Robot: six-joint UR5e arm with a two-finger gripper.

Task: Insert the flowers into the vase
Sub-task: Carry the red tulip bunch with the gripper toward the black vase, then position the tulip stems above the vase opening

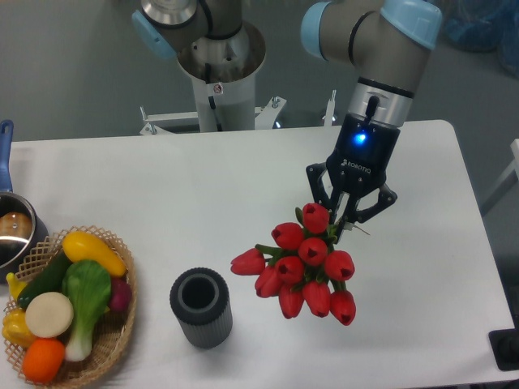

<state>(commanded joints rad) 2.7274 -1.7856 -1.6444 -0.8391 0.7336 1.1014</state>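
White, matte tabletop (203,186) with rounded far corners, set against a dull grey floor and the arm's pale pedestal behind.

Gripper (347,220) pointing down over the right half of the table, black fingers closed on the green stems of the flowers (302,263), blue light glowing on the wrist. Glossy red tulip buds, smooth and egg-shaped, fanned out below and left of the fingers in a loose cluster, one bud poking furthest left. Even the lowest buds hang well above the table.

Vase (201,308) upright near the front edge, left of the bouquet and apart from it: dark grey cylinder, finely ribbed walls, round mouth open and unobstructed. Bare table between vase and nearest bud, and more bare surface behind the vase toward the far edge.

Wicker basket (113,340) at the front left corner, woven rim, heaped with coloured toy vegetables. Shiny metal pot (15,235) with blue handle cut off by the left edge, just behind the basket.
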